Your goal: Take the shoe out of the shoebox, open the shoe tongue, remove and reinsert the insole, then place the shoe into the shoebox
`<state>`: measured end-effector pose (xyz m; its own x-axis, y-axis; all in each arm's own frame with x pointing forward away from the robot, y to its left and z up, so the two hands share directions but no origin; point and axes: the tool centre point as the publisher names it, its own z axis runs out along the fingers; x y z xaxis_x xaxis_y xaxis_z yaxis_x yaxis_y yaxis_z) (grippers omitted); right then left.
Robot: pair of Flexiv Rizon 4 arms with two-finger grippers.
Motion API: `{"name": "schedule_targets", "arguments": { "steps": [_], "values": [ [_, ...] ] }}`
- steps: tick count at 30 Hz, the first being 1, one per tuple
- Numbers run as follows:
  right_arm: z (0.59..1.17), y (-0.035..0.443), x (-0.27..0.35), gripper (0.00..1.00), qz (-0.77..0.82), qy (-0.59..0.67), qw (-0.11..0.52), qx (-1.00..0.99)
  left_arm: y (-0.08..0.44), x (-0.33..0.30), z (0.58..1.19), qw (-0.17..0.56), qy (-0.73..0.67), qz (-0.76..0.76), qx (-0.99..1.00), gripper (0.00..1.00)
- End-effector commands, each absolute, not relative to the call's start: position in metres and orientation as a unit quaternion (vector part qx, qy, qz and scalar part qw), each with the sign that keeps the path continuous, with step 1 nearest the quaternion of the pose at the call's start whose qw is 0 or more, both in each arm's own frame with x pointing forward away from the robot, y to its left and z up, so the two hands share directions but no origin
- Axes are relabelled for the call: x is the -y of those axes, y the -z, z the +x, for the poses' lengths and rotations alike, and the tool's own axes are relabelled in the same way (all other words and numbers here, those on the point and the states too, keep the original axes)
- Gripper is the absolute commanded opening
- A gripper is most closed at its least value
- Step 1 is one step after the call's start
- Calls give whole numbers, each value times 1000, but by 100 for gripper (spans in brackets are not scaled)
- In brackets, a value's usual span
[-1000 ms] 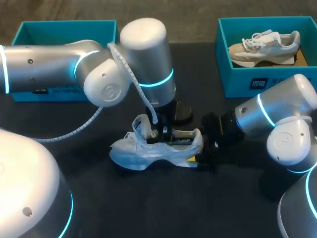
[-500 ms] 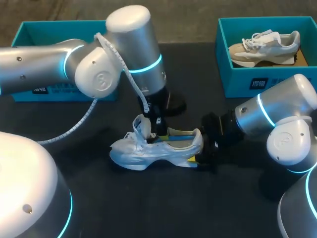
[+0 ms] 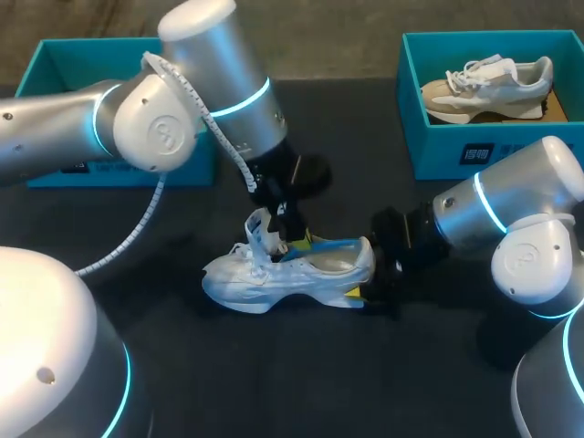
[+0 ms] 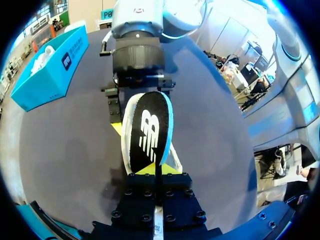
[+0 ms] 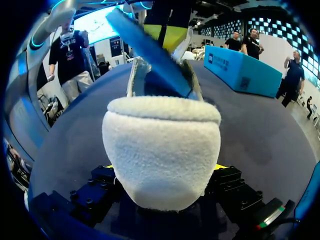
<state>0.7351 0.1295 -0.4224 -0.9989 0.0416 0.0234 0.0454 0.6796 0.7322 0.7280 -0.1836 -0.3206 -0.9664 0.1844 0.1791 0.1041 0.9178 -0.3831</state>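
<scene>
- Table [image 3: 301, 383]: dark top, both arms working near its middle.
- Left arm [image 3: 182, 119]: comes in from the left and bends down over the shoe's opening.
- Right arm [image 3: 511, 219]: comes in low from the right, wrist level with the shoe's heel.
- Left box [image 3: 55, 55]: teal, at the far left edge, well apart from the work. Its inside is mostly hidden by the arm.
- Right box [image 3: 456, 146]: teal, far right, with a second shoe [image 3: 484, 87] lying in it.
- Shoe [image 3: 265, 278]: white, out of the box, standing on its sole mid-table, toe to the left and heel to the right. Tongue [image 3: 260, 228] stands up and forward.
- Insole [image 4: 150, 132]: black top, blue underside, tilted. Its high end is the free heel end, beyond the left gripper; its low end looks to be inside the shoe, toward the toe.
- Right gripper [image 5: 162, 167]: fingers pressed to both sides of the fleecy heel, pinning the shoe.
- Left gripper [image 4: 156, 175]: fingers closed tight on the insole, short of its raised heel end, with no gap showing.
- Step in hand, as I judge it: drawing the insole out.
  - Pull up along the insole's own slant, not sideways, until the low end clears the collar.
  - Keep the heel clamped so the shoe stays down.
  - Mind the laces [image 3: 251, 251] beside the left gripper.
</scene>
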Motion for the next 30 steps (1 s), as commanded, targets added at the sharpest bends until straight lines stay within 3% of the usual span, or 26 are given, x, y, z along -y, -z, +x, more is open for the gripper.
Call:
{"name": "schedule_targets", "arguments": {
  "steps": [1,20,22,24,27,30],
  "values": [
    [737,426,-132,0,-24,399,2,917,314,184,727,104,-201,-76,971,0],
    [737,426,-132,0,-24,399,2,917,316,210,722,109,-215,-82,967,0],
    [737,426,-132,0,-24,399,2,917,317,211,722,108,-213,-82,968,13],
    [737,426,-132,0,-24,399,2,917,318,211,722,108,-213,-80,968,19],
    [737,426,-132,0,-24,399,2,917,317,210,720,105,-214,-78,968,48],
    [737,426,-132,0,-24,399,2,917,316,209,718,96,-212,-76,970,53]
  ]
}}
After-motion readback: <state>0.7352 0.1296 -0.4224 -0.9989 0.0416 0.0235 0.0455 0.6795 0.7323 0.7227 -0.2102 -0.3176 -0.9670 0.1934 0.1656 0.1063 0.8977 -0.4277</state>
